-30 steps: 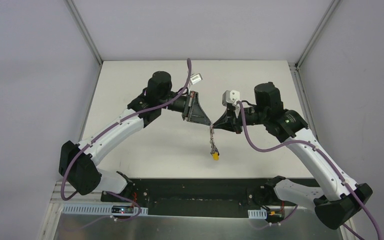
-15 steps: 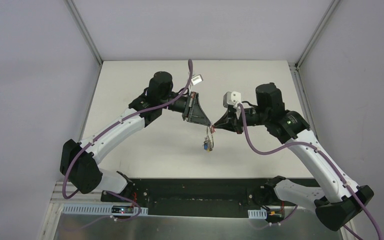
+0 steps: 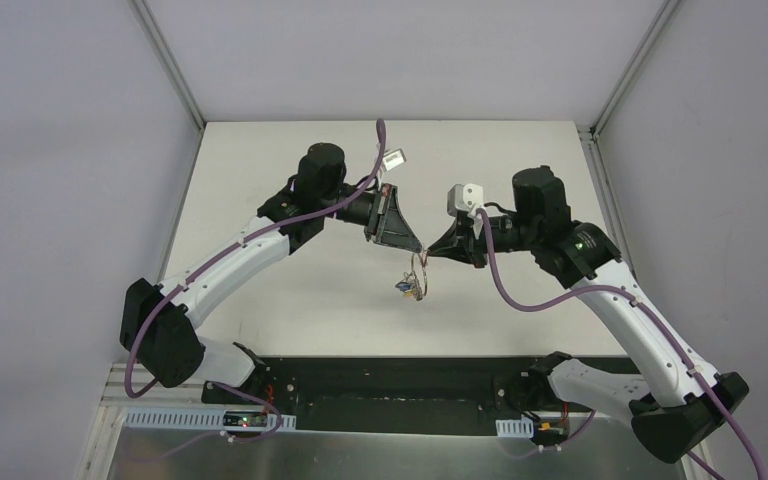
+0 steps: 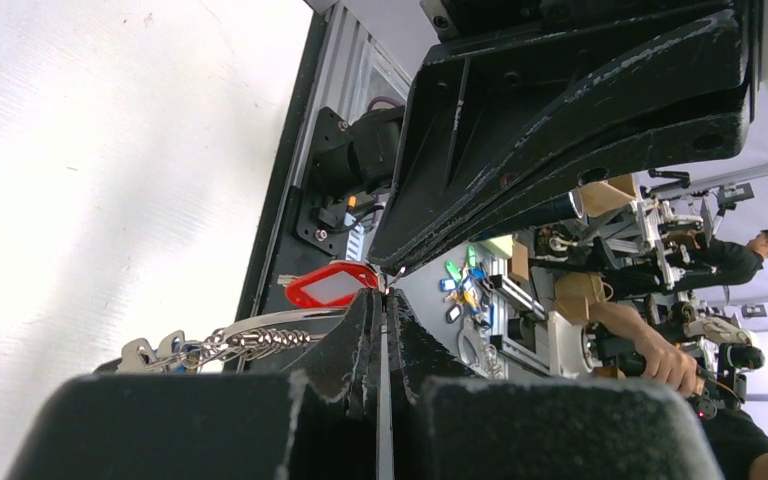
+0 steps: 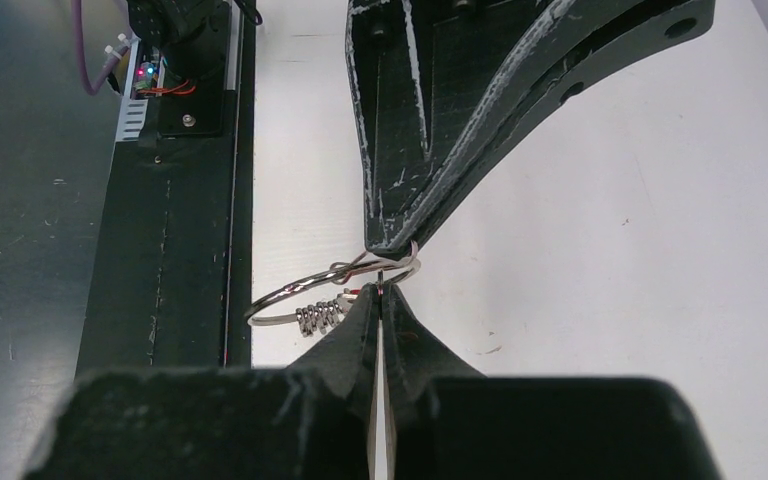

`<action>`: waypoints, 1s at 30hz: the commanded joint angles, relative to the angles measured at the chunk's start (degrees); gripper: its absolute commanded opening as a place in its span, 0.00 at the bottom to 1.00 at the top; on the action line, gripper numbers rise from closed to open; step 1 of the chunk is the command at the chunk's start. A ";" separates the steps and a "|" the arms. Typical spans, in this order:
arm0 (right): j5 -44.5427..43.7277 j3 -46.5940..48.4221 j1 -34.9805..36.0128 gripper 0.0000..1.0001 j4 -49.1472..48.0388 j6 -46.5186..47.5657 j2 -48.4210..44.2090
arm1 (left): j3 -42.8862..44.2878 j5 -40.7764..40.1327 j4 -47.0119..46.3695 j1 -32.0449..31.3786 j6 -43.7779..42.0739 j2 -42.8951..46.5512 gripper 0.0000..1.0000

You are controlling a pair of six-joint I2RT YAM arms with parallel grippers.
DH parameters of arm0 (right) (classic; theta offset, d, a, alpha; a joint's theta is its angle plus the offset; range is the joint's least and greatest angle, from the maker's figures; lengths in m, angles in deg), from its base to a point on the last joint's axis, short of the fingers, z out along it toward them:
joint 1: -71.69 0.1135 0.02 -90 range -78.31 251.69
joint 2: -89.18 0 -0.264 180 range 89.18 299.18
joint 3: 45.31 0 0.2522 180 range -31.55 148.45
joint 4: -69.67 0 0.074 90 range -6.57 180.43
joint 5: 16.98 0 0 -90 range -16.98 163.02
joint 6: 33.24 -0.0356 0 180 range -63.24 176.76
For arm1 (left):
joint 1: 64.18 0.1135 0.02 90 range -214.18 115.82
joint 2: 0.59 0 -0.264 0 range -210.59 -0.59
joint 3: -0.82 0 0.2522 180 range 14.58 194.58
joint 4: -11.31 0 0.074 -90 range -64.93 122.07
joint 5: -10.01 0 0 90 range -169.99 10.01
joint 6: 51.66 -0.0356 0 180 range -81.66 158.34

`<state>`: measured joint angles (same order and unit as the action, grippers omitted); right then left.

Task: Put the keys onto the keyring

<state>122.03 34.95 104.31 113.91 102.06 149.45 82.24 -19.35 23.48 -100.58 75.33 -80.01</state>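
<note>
My two grippers meet tip to tip above the middle of the table. The left gripper (image 3: 420, 249) is shut on the thin silver keyring (image 5: 295, 297), at its top. The ring's bunch of keys with blue and yellow tags (image 3: 406, 286) hangs below it. The right gripper (image 5: 380, 291) is shut on a thin metal piece at the ring's wire, with the red tag (image 4: 331, 284) right beside its tip, so it seems to hold the red-tagged key. The ring (image 4: 260, 322) also passes behind my left fingers (image 4: 360, 330). I cannot see the black-tagged key.
The white table (image 3: 280, 290) lies under both arms. A black base strip (image 3: 390, 385) runs along its near edge. Grey walls and metal frame posts (image 3: 170, 60) close in the back and sides. The left wrist view shows a workshop and a person beyond the table.
The hanging bunch of keys, which dangled long with the yellow tag lowest, has swung up and a little left under the grippers. Both grippers stay shut and nearly still.
</note>
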 commanded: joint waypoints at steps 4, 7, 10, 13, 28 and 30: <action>1.47 -0.49 0.16 0.00 -1.11 1.02 -0.68 | -0.04 1.93 -5.94 -0.07 2.59 1.31 0.00; 1.48 -0.56 0.18 0.00 -1.60 0.54 -0.68 | -0.13 2.11 -6.88 -0.07 3.39 1.04 0.00; 1.22 -0.65 0.21 0.00 -2.12 0.08 -0.75 | -0.26 2.20 -7.02 -0.07 3.51 1.02 0.00; 1.32 -0.67 0.22 0.00 -2.46 -0.34 -0.83 | -0.50 2.04 -6.99 -0.07 3.16 1.16 0.00; 2.11 -0.27 -0.49 0.00 -2.79 -1.34 -1.39 | -0.09 1.63 -5.45 -0.07 1.94 0.69 0.00; 2.14 -0.26 -0.53 0.00 -2.88 -1.50 -1.37 | -0.24 1.59 -5.29 -0.07 1.86 0.67 0.00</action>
<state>122.01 34.29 104.14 113.48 101.03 149.43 81.59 -18.91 19.88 -100.58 77.74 -80.01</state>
